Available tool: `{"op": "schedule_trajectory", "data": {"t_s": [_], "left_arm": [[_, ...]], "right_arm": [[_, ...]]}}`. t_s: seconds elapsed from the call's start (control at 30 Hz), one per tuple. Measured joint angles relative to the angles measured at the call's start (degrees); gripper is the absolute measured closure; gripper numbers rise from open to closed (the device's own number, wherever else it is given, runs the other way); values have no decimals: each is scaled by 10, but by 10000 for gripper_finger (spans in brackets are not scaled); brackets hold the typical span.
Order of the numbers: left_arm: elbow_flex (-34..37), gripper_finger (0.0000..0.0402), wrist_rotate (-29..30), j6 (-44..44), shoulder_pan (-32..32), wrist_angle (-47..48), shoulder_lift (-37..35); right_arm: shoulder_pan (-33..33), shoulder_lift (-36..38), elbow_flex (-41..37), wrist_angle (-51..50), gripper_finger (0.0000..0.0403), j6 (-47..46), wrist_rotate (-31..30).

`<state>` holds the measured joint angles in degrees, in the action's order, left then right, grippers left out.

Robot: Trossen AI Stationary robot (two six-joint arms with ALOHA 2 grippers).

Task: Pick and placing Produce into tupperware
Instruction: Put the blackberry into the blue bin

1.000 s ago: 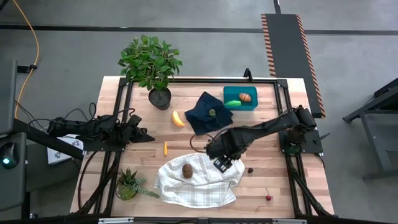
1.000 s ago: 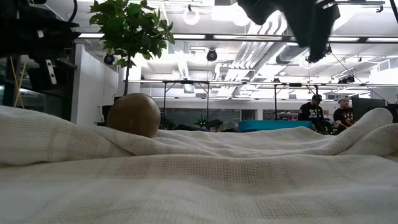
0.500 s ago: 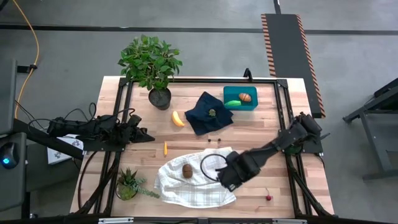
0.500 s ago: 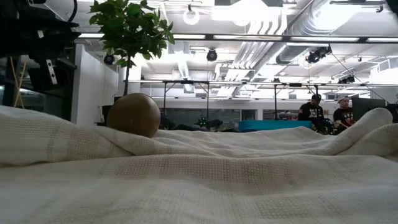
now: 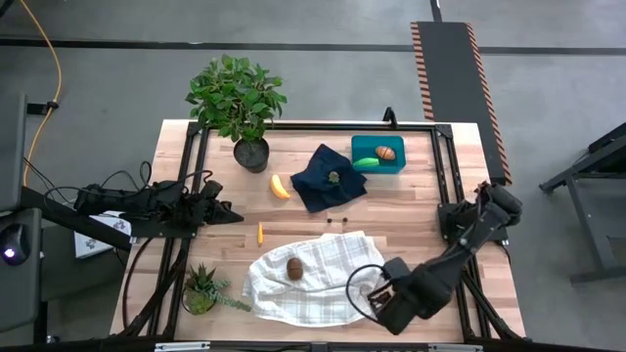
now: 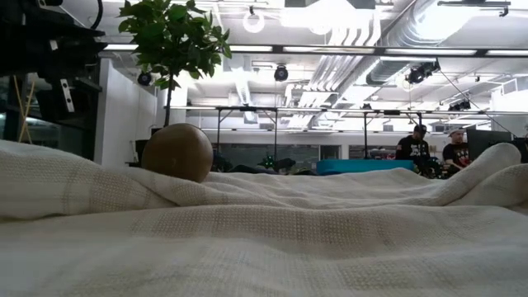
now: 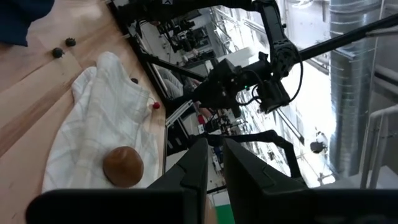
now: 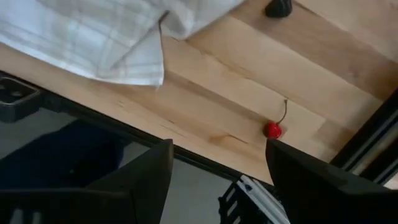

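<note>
My right gripper (image 8: 214, 180) hung spread and empty over the table's near edge; the tiny red stemmed cherry (image 8: 272, 129) sat just ahead between the fingers. Left arm waited well apart.

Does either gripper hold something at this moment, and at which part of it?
Nothing is held. The right gripper is open above the red cherry near the table edge. The left gripper, shut and empty, waits at the left.

Pale wood table (image 5: 411, 210); white waffle-weave cloth (image 5: 313, 279); matt brown kiwi (image 5: 294, 268).
</note>
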<state>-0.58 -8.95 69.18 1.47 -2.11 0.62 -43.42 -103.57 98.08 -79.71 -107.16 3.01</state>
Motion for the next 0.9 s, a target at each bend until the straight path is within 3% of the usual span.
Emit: {"op": "schedule_trajectory", "data": {"t_s": [0.33, 0.5, 0.67, 0.9], "left_arm": [[0, 362, -1, -4, 0, 0, 0], [0, 362, -1, -4, 0, 0, 0], [0, 362, -11, -6, 0, -3, 0], [0, 362, -27, 1, 0, -5, 0]], "right_arm": [[46, 115, -22, -97, 155, 22, -71], [82, 204, -138, -36, 155, 22, -73], [89, 274, -267, 38, 155, -73, -49], [101, 293, -396, 189, 155, -155, -29]]}}
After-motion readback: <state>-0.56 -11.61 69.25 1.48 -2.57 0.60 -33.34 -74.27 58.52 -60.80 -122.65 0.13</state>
